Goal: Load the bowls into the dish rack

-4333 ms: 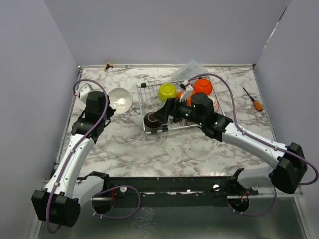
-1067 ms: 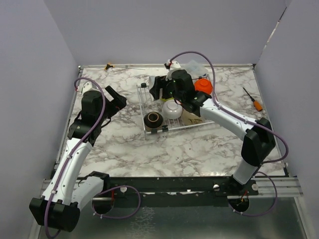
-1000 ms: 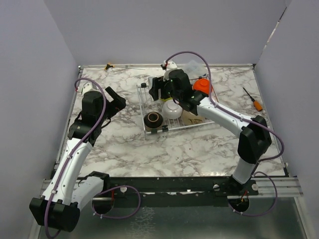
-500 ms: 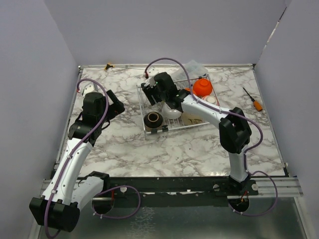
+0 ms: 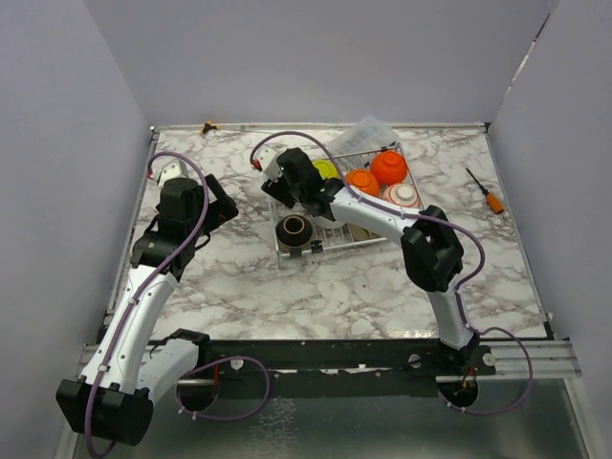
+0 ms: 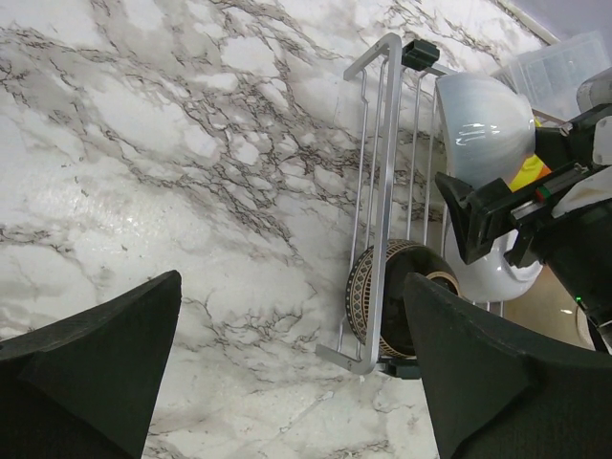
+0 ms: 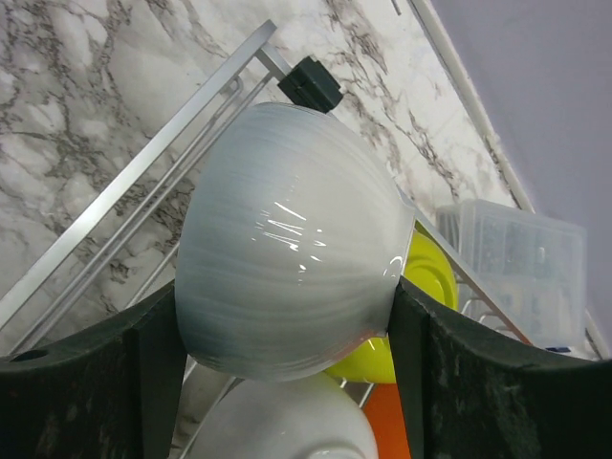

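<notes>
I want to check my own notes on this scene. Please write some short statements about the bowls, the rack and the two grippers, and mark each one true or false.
1. The right gripper holds a white bowl. True.
2. The left gripper holds a bowl. False: it is open and empty, over the table.
3. The brown bowl is in the rack. True.
4. The screwdriver lies in the rack. False: it lies on the table, to the right of the rack.
5. The lime bowl is on the table outside the rack. False: it is in the rack, at the far side.
</notes>
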Action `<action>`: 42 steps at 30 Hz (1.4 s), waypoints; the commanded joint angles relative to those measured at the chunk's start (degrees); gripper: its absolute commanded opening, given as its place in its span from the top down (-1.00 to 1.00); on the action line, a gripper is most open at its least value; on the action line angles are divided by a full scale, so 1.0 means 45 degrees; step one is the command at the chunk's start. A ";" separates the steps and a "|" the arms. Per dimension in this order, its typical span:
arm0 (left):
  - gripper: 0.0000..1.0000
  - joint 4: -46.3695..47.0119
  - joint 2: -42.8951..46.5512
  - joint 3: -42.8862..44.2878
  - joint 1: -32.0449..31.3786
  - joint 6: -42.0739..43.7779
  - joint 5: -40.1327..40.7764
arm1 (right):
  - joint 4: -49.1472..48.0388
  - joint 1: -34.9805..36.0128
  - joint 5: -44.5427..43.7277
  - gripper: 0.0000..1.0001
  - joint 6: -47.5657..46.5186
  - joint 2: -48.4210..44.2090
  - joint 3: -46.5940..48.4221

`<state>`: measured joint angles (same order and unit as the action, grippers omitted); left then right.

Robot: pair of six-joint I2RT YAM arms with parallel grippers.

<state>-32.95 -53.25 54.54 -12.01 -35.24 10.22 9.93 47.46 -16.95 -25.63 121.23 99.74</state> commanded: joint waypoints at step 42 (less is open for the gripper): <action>-0.98 -0.0259 -0.0208 0.0225 0.0054 -0.0039 -0.0219 | 0.2224 0.0289 0.1315 -0.93 -0.0444 -0.0123 0.0838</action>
<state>-33.19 -54.35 54.65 -12.01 -35.14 10.02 17.93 48.64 -12.67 -28.08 124.07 104.16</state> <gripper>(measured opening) 0.988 0.984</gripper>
